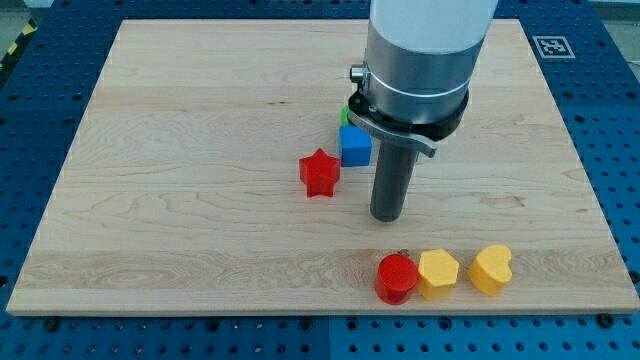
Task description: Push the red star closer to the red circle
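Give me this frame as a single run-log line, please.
my tip: right of red star, not touching | red circle: near bottom edge, beside yellow hexagon | star-circle: apart | push: not done

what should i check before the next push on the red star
1. Red star in plain view: ok.
2. Red circle in plain view, toward the view's bottom right of the star: ok.
3. My tip behind the star for a push toward the circle: not ok; it sits on the view's right of the star, between star and circle.
4. Board between star and circle free of blocks: ok, only my tip stands there.
5. Blue cube apart from the star: ok, though close.
6. Green block behind the cube: cannot tell its shape, mostly hidden.
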{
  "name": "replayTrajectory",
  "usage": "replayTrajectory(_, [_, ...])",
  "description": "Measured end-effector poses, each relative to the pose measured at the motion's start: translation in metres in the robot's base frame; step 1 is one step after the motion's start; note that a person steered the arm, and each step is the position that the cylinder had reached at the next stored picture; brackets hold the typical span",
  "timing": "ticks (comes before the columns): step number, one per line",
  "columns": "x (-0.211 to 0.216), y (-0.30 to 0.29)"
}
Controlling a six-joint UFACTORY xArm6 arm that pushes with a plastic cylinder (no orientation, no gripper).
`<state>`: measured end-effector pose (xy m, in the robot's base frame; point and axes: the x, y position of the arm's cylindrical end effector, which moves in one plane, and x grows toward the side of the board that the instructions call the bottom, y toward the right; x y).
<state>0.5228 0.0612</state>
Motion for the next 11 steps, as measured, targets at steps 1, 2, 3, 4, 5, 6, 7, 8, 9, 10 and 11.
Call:
replayTrajectory(1, [-0.019, 0.001])
replayTrajectory(2, [-0.046, -0.029])
replayTrajectory(3, [-0.061, -0.040])
replayTrajectory(4, [-0.061, -0.070])
replayTrajectory(5, [-0.061, -0.116])
replayTrajectory(6, [-0.081, -0.132])
replayTrajectory(7, [-0.086, -0.134])
replayTrajectory(8, [-0.086, -0.139])
replayTrajectory(9, [-0.080, -0.141])
replayTrajectory(10, [-0.047, -0.134])
replayTrajectory(11, [-0.038, -0.133])
